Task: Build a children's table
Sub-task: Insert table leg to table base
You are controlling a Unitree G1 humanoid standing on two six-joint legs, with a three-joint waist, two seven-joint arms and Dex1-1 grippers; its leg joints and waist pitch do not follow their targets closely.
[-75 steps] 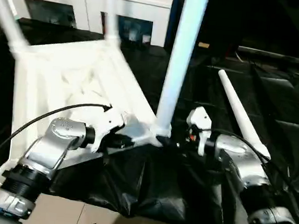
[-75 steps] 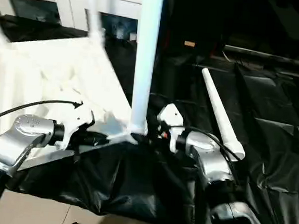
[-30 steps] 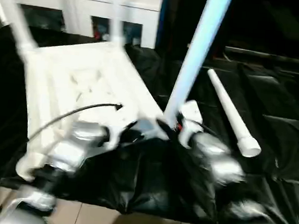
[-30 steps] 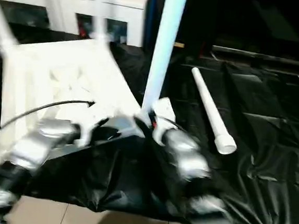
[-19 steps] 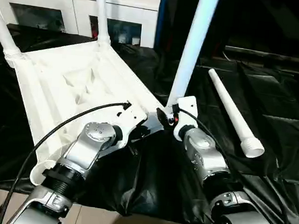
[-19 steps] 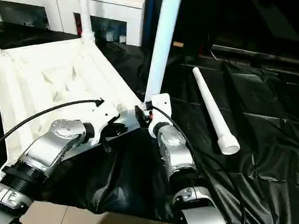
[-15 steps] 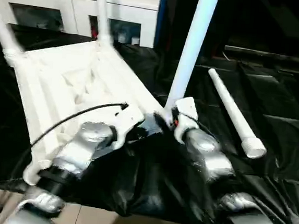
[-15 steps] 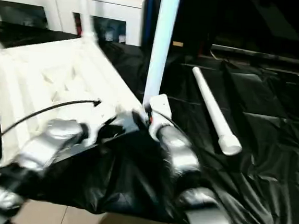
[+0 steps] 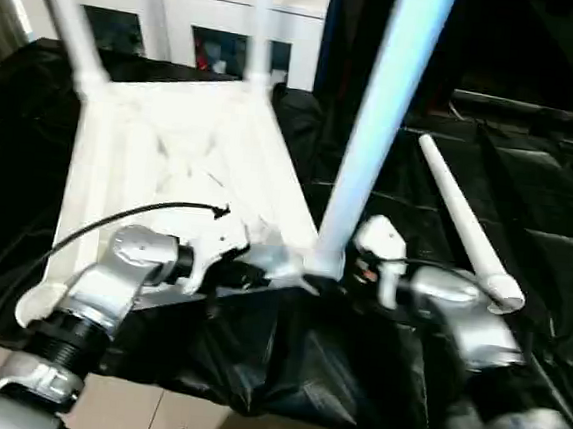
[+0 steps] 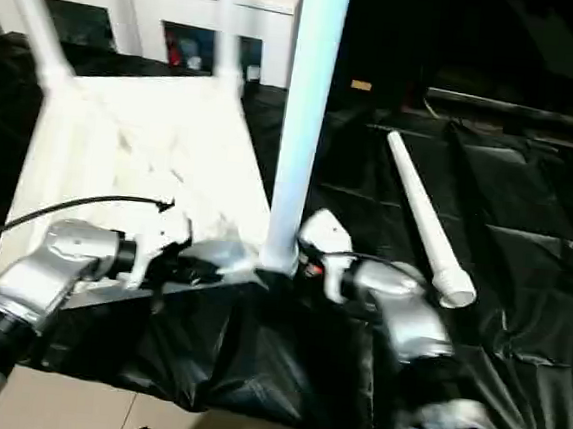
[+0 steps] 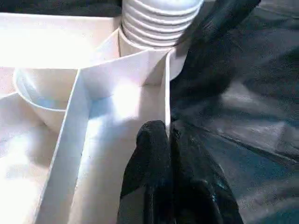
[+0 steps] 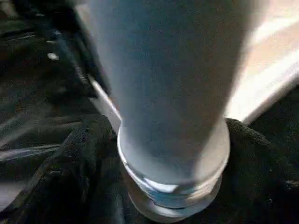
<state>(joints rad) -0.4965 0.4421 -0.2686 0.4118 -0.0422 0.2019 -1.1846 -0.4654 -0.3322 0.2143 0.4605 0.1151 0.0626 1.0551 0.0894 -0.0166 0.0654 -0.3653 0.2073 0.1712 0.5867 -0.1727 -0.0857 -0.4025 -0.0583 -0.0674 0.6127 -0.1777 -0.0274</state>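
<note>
The children's table top [image 9: 171, 154] lies upside down on a black sheet, ribbed side up. Two legs stand in its far corner sockets [image 9: 68, 15] [image 9: 257, 31]. A third leg [image 9: 374, 132] stands upright in the near right corner socket. My left gripper [image 9: 262, 268] is shut on the thin rim wall [image 11: 166, 93] just beside that socket. My right gripper [image 9: 336, 274] sits low around that leg's base collar [image 12: 173, 186], reaching in from the right. Another loose leg [image 9: 461, 225] lies flat on the sheet to the right.
The black sheet [image 9: 529, 196] covers the floor in wrinkles. A white cabinet with glass doors [image 9: 164, 13] stands behind the table top. Pale floor tiles [image 9: 149, 413] show at the near edge. My left arm's black cable [image 9: 115, 220] arcs over the table top.
The view has shifted and tilted. My right forearm now comes at the leg's base from further right and lower. The left gripper keeps its hold on the rim.
</note>
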